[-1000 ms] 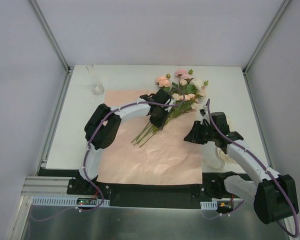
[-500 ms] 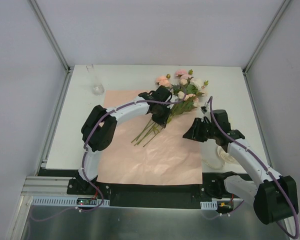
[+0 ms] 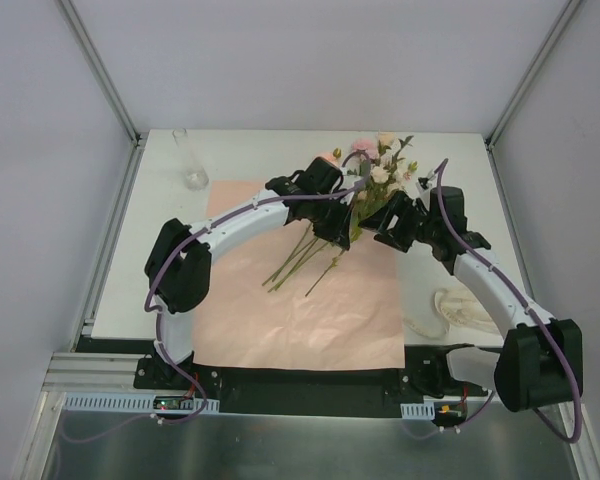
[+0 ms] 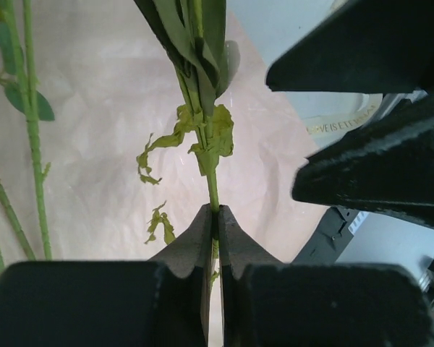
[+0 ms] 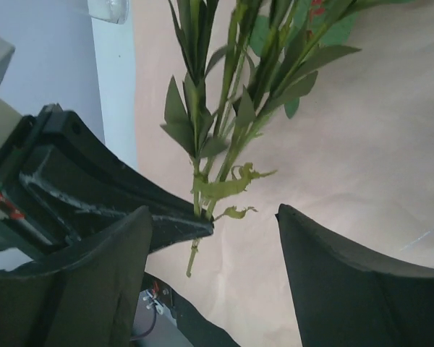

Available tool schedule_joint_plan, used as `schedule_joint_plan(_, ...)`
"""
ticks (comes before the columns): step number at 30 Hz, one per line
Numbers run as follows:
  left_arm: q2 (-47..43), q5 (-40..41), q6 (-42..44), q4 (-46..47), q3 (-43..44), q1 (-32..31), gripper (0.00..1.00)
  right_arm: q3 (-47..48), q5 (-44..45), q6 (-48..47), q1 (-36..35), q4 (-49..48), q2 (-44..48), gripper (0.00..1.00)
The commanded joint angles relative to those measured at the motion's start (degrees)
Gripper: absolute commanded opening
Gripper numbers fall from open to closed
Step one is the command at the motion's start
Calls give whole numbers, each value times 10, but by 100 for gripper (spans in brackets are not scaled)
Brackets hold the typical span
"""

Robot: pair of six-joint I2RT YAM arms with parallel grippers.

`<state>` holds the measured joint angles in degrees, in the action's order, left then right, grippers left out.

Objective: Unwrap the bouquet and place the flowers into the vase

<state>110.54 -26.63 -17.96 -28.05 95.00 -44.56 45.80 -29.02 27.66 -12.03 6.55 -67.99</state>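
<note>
The vase (image 3: pixel 190 160) stands far to the left of both grippers. The left gripper (image 4: pixel 215 213) is pinched tight on a thin stem of the flowers (image 4: pixel 206 87), just under the leaves. They look light and bendy, so low on the stem is best. The right gripper (image 5: pixel 213 217) stands wide apart, facing that stem. Only the top view shows blooms and the whole vase; the wrist views show the pinch.

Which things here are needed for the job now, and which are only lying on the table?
Needed: flowers; clear glass vase.
Lying about: pink paper sheet, spread flat; cream ribbon, right of the paper.
</note>
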Motion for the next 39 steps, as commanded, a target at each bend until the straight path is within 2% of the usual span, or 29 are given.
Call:
schedule_joint_plan(1, -46, -19, -25, 20, -27, -12, 0, 17, -38, 44, -8, -64, -33, 72)
schedule_joint_plan(5, -57, -20, -31, 33, -49, -20, 0, 10, -21, 48, -32, -91, -38, 66)
schedule_joint_plan(9, -67, -18, -37, 46, -65, -25, 0, -3, -4, 60, -51, -105, -43, 52)
schedule_joint_plan(13, -75, -18, -42, 54, -74, -28, 0, -16, 5, 67, -69, -116, -45, 45)
schedule_joint_plan(22, -91, -3, -41, 57, -91, -28, 0, -19, 84, -7, -72, -12, 39, 59)
schedule_joint_plan(39, -108, -7, -46, 62, -100, -28, 0, -37, 43, 49, -86, -63, -4, 65)
